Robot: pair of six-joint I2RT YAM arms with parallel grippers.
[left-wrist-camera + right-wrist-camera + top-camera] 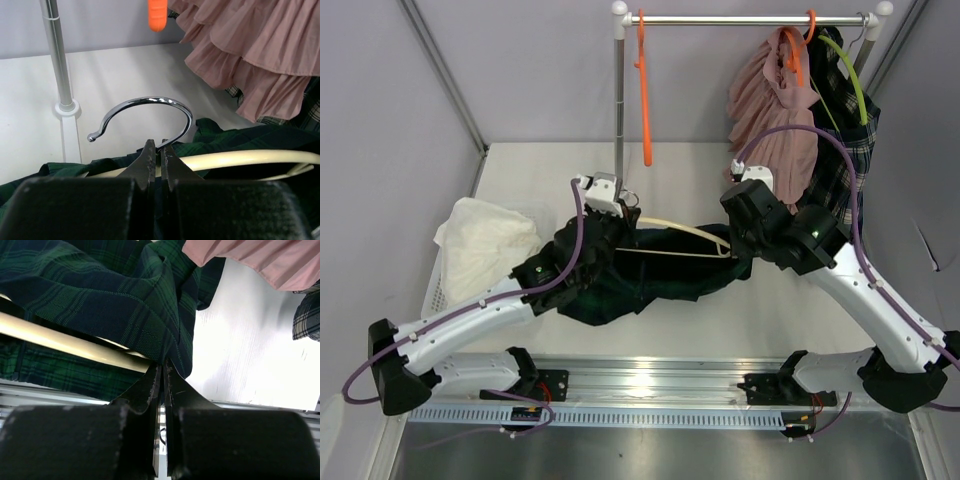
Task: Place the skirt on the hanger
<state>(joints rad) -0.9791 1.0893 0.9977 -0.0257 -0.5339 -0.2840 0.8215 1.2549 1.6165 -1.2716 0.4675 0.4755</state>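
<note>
Right now your left gripper (159, 146) is clamped tight on the cream hanger (240, 161), at the neck where its chrome hook (150, 104) rises. The hook curls up and to the left, free of any rail. Your right gripper (162, 367) has its fingers pressed together on a folded edge of the green plaid skirt (100, 295), just beside the hanger's far end. The skirt hangs bunched above the table (520, 170) between your two arms. The hanger rests across it, and in the right wrist view some fabric drapes over the cream bar. Behind, on the rack rail (750, 19), you have a bare orange hanger (645, 90) and a pink ruffled skirt (770, 110). A white cloth (485, 240) sits at the table's left edge.
</note>
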